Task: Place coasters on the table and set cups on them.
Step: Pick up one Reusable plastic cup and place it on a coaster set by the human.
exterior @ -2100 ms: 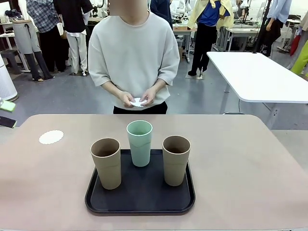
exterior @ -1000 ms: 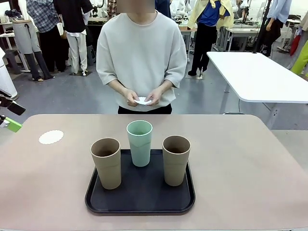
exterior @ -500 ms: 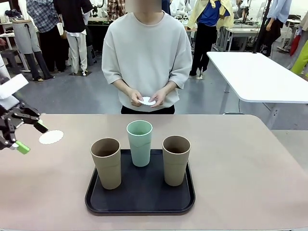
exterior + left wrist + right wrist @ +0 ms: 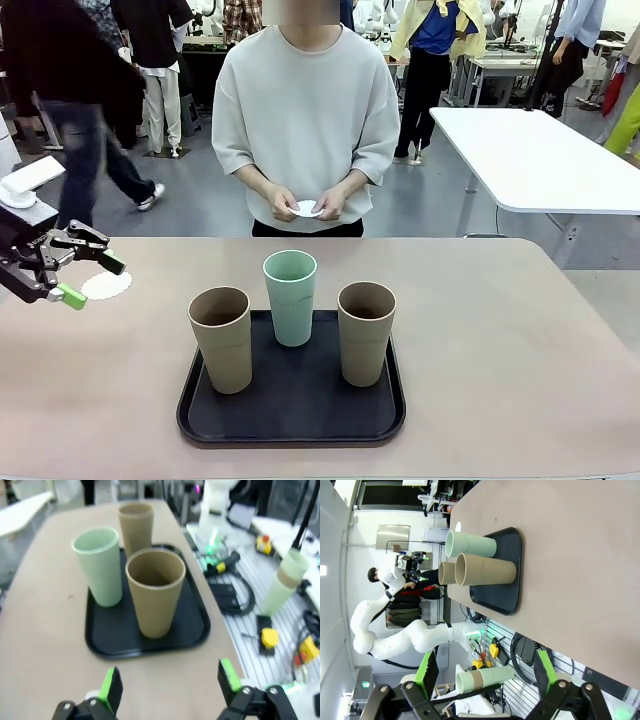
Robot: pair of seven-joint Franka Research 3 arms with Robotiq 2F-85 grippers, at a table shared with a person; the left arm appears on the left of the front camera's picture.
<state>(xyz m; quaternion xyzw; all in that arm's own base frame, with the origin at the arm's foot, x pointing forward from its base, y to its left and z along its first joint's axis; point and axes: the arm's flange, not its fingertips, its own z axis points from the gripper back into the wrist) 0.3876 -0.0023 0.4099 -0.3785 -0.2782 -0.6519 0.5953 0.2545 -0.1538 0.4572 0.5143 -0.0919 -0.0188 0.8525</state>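
Three cups stand on a black tray in the middle of the table: a tan cup on the left, a mint green cup behind, a tan cup on the right. One white coaster lies at the table's far left. My left gripper hovers open just over its near edge, partly covering it. Across the table, the person holds another coaster in both hands. In the left wrist view the open left gripper faces the tan cup and mint cup. The right gripper is open and off the table's side.
A white table stands behind on the right, and people move in the background. In the right wrist view a stack of spare cups and cables sit beside the table edge. Bare tabletop lies on both sides of the tray.
My left gripper has come in from the left edge and moved right, to the coaster. The person's hands stayed at the waist with a coaster. The cups have not moved.
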